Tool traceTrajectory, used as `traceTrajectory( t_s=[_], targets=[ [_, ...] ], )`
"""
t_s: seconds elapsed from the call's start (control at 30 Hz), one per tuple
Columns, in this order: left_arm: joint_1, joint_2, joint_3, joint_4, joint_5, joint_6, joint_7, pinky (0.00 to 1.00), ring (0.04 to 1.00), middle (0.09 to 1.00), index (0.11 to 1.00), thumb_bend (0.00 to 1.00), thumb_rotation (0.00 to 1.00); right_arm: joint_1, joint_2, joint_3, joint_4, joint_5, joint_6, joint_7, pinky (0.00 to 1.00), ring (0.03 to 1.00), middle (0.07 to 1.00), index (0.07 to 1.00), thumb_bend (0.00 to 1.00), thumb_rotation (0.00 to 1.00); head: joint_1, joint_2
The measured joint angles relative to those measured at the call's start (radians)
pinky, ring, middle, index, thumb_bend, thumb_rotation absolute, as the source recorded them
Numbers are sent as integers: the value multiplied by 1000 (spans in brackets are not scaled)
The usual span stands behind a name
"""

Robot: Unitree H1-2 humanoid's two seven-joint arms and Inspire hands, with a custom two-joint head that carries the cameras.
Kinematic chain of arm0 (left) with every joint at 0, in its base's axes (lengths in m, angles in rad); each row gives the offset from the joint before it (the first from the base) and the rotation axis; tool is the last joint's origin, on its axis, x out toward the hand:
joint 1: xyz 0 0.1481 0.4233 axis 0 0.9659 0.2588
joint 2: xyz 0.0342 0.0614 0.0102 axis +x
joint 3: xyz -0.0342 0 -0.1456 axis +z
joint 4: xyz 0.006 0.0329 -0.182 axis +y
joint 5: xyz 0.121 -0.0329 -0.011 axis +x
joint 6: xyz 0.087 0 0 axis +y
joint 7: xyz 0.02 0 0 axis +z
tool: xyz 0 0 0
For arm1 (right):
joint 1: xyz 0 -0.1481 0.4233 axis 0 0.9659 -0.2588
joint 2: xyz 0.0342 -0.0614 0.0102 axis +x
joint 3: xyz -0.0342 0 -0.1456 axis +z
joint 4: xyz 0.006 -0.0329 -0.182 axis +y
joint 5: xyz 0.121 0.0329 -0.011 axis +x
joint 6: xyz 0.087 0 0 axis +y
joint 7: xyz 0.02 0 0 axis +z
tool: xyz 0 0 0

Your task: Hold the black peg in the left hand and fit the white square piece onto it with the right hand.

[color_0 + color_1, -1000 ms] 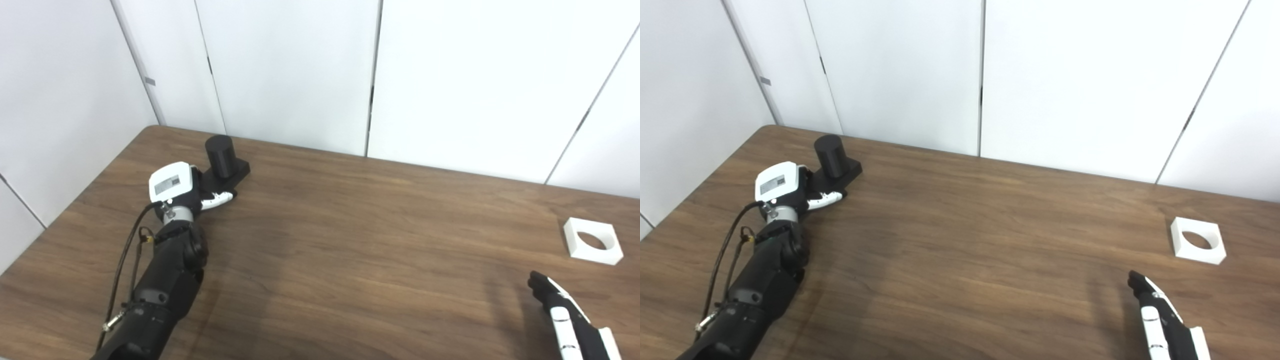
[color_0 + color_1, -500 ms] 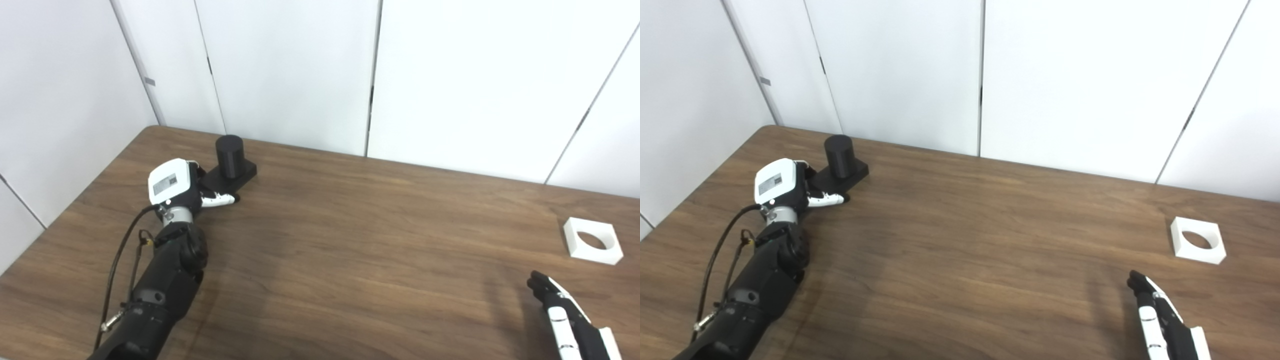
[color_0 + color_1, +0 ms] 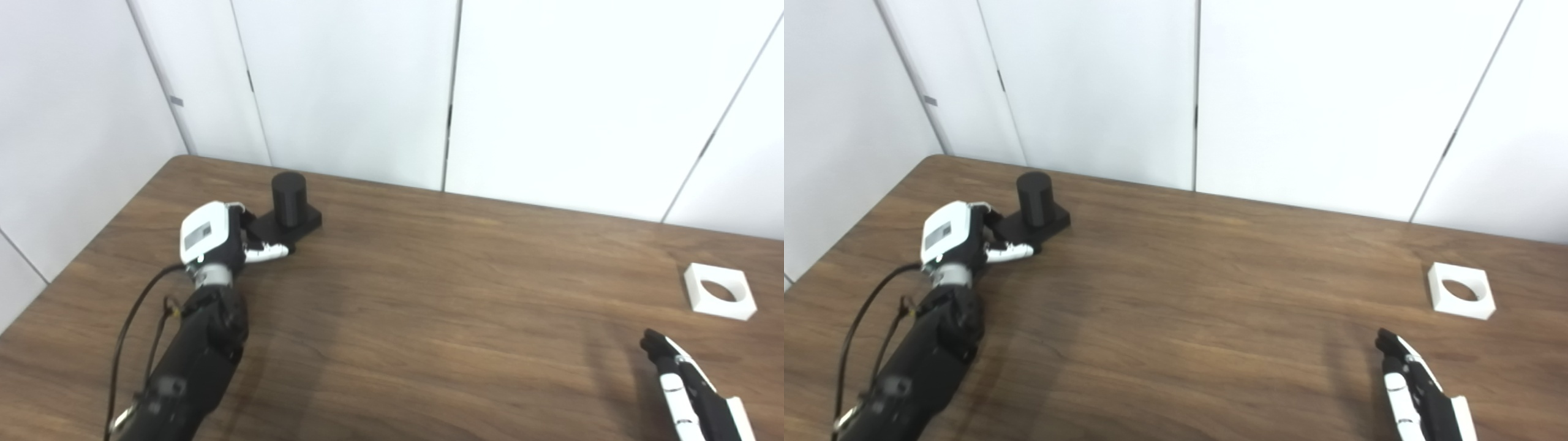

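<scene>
clearly our left hand [image 3: 211,236] pinches the rigid, light-looking black peg [image 3: 288,195] by its flat base near the table's [image 3: 429,294] far-left corner; right hand [image 3: 689,389], fingers wide open, lies near the white square piece [image 3: 719,291] by the right edge.

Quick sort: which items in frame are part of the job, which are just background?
Part of the job:
black peg on its square base, gripped by the left robot hand
white square piece, untouched
right robot hand, holding nothing

Background:
wooden table
white wall panels
</scene>
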Motion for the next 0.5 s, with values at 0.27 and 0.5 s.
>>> traceTrajectory(
  t_s=[0.27,0.5],
  targets=[
    [165,-15,-73,-295,-29,-47,-139,676,775,731,488,507,54,2,0,0,3,2,-9,0,957,912,867,855,197,951,-31,23],
    [254,-42,-119,-432,-61,-118,-229,695,805,751,488,506,53,1,0,9,3,2,-7,0,935,897,847,835,219,887,-72,46]
  ],
)
